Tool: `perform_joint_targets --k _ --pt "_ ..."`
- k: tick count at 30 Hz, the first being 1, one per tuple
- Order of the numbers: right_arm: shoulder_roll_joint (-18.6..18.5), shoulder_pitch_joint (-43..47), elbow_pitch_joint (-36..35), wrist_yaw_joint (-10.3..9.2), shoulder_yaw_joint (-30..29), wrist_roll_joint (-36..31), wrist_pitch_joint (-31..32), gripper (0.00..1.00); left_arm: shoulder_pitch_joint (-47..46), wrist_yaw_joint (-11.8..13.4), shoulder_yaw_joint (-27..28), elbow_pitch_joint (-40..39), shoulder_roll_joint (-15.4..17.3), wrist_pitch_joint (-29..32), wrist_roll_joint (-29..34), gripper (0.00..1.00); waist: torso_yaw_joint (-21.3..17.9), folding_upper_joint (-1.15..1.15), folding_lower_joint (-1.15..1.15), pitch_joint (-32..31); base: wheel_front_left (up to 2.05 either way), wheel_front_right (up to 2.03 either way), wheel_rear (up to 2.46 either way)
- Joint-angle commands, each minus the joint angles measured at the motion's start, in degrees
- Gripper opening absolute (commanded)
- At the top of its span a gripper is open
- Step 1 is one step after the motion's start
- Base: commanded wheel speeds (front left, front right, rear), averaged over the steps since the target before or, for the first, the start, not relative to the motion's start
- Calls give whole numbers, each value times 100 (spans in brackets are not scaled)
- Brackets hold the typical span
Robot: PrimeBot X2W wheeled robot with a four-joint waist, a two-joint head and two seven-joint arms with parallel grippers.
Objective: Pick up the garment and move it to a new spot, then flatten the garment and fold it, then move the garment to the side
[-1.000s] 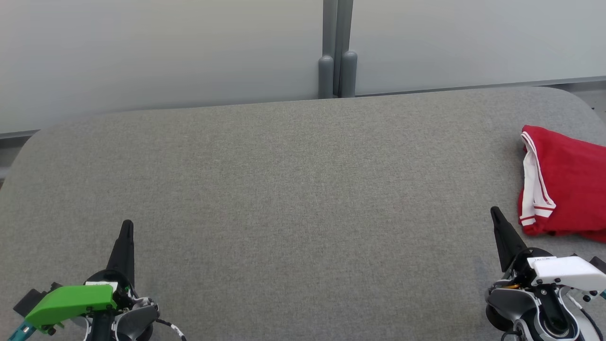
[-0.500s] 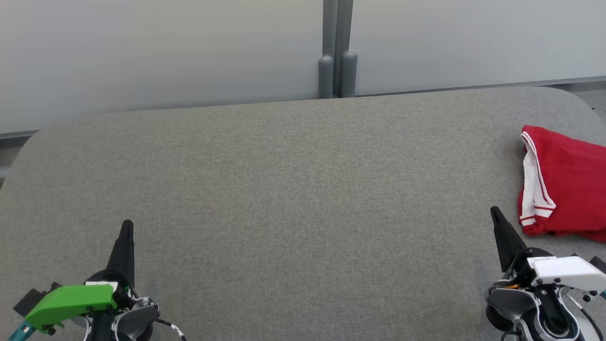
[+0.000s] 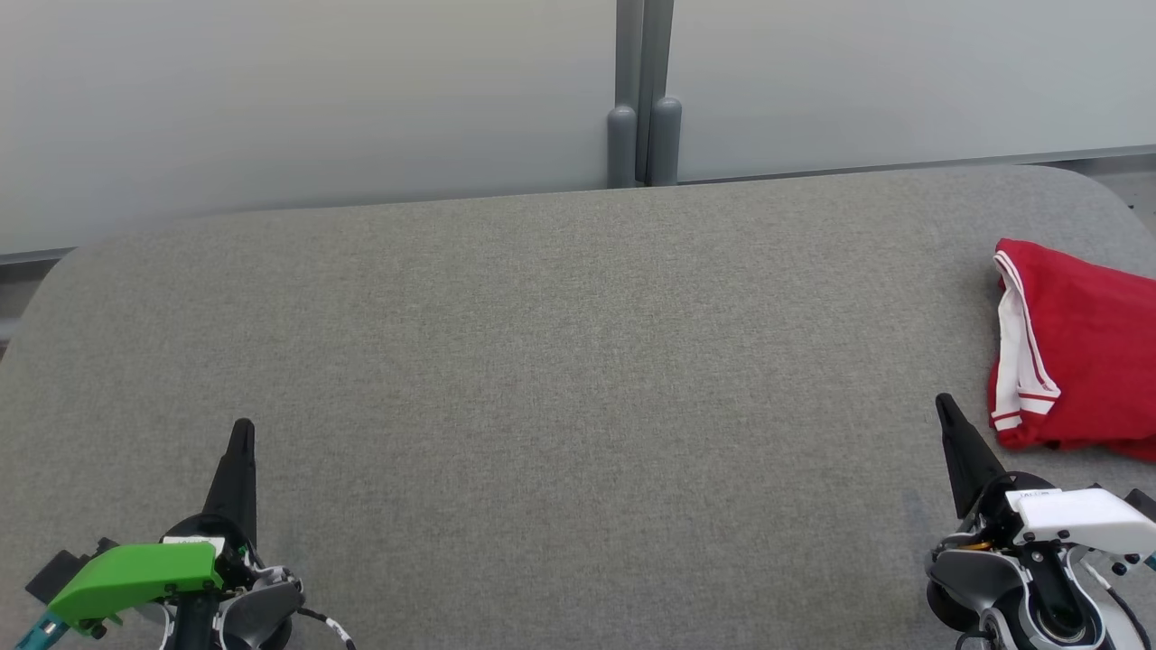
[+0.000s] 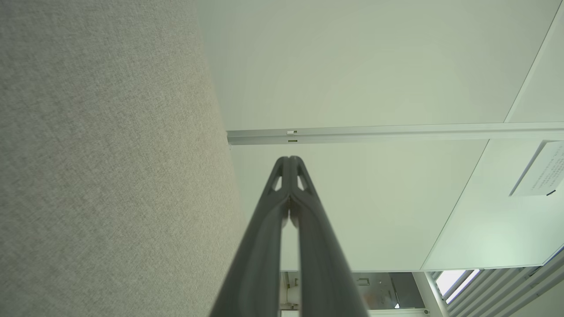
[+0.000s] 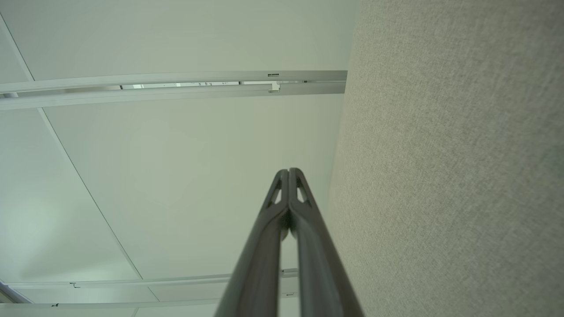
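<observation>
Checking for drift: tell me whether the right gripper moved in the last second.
No. The right gripper sits at the same spot beside the garment.

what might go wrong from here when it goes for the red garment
1. The red garment lies folded at the right end of the table, partly cut off in the head view, so a grasp could be misjudged or push it off the edge.
2. The right hand is shut; reaching without opening would likely just shove the cloth.
3. The left hand is far across the table, so a two-handed lift may be a stretch.
</observation>
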Motion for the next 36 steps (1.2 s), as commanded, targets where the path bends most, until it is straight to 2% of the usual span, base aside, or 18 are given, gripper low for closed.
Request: perform_joint_targets --k 1,36 --pt "-29 -37 -22 4 1 41 9 0 -90 -35 22 -17 -3 1 0 0 0 64 0 0 0 0 0" --pt "-29 -37 -22 4 2 42 8 0 -89 -34 22 -18 -3 0 -1 0 0 64 0 0 0 0 0"
